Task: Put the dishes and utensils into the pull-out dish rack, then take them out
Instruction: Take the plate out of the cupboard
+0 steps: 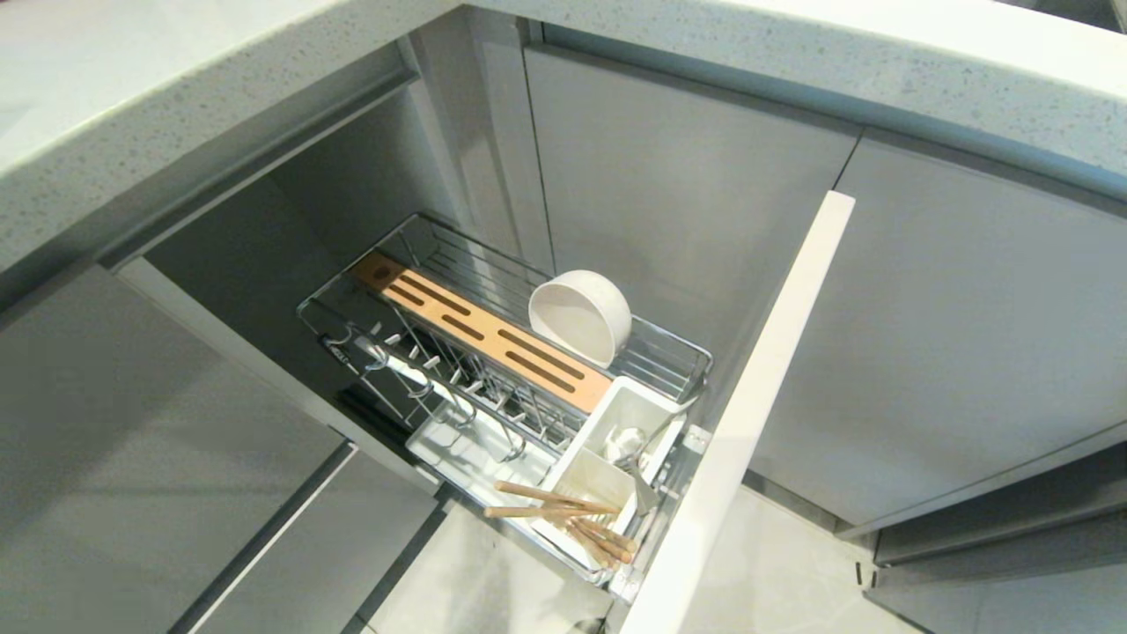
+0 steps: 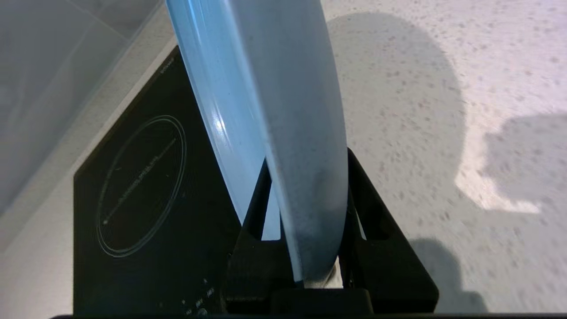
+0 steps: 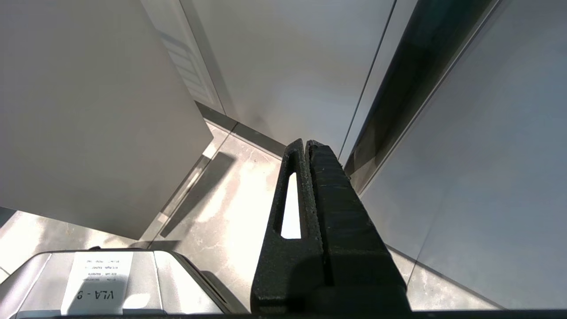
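Observation:
The pull-out dish rack (image 1: pixel 671 350) stands drawn out of the cabinet in the head view. A white bowl (image 1: pixel 577 313) lies on its side in the wire basket beside the slotted wooden strip (image 1: pixel 493 339). Wooden chopsticks (image 1: pixel 555 508) and a silver spoon (image 1: pixel 629 449) sit in the white caddy (image 1: pixel 656 407) at the front. The upright plate prongs (image 1: pixel 440 370) hold nothing. Neither arm shows in the head view. My left gripper (image 2: pixel 308 159) is shut on the rim of the pale blue plate (image 2: pixel 288 88), held edge-on above the counter. My right gripper (image 3: pixel 305 142) is shut and holds nothing, parked low by the cabinet fronts.
Below the held plate are a black induction hob (image 2: pixel 141 186) and speckled countertop (image 2: pixel 421 133). The rack's front panel (image 1: pixel 757 405) juts out towards me between grey cabinet doors, under the worktop edge (image 1: pixel 132 106). My base with a paper label (image 3: pixel 97 283) stands on the tiled floor.

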Tool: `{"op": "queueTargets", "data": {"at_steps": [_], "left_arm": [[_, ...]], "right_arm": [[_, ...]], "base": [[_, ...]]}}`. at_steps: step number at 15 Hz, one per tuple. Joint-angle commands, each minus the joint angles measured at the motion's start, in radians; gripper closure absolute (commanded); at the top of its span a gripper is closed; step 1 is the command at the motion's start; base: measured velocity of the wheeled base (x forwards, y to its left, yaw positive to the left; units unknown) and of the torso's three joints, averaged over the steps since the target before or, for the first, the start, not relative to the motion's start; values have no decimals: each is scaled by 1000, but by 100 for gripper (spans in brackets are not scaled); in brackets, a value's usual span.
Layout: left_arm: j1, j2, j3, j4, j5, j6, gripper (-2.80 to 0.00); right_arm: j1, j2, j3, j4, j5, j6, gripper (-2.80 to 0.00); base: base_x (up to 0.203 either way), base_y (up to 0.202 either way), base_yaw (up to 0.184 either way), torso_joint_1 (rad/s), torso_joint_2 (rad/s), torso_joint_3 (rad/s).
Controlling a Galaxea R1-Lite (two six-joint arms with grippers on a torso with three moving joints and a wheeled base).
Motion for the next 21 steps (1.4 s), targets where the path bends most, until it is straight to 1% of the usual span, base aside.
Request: {"op": "queueTargets", "data": {"at_steps": [1, 3, 5, 7, 8, 11, 13, 15, 21], "left_arm": [[-29, 74, -44, 7, 31, 26, 0], [-63, 97, -73, 28, 64, 44, 0], [-115, 133, -113, 79, 110, 54, 0], [-170, 168, -128, 88, 144, 56, 0], [-205, 190, -138, 88, 177, 57, 0], [-263, 254, -166, 87, 246, 60, 0], [-286, 270, -170, 87, 256, 60, 0], [-292, 270, -170, 85, 256, 60, 0], [-292, 267, -175, 84, 255, 60, 0]], "right_arm": [[0, -4, 2, 0, 0, 0, 0], [0, -4, 2, 0, 0, 2, 0], [0, -4, 2, 0, 0, 0, 0], [0, -4, 2, 0, 0, 0, 0], [0, -4, 2, 0, 0, 1, 0], [0, -4, 2, 0, 0, 0, 0], [0, -4, 2, 0, 0, 1, 0], [0, -4, 2, 1, 0, 0, 0], [0, -4, 2, 0, 0, 0, 0]], "base": [[0, 0, 0, 0, 0, 0], [0, 0, 0, 0, 0, 0], [0, 0, 0, 0, 0, 0], [0, 0, 0, 0, 0, 0], [0, 0, 0, 0, 0, 0], [0, 0, 0, 0, 0, 0], [0, 0, 0, 0, 0, 0], [0, 0, 0, 0, 0, 0], [0, 0, 0, 0, 0, 0]]}}
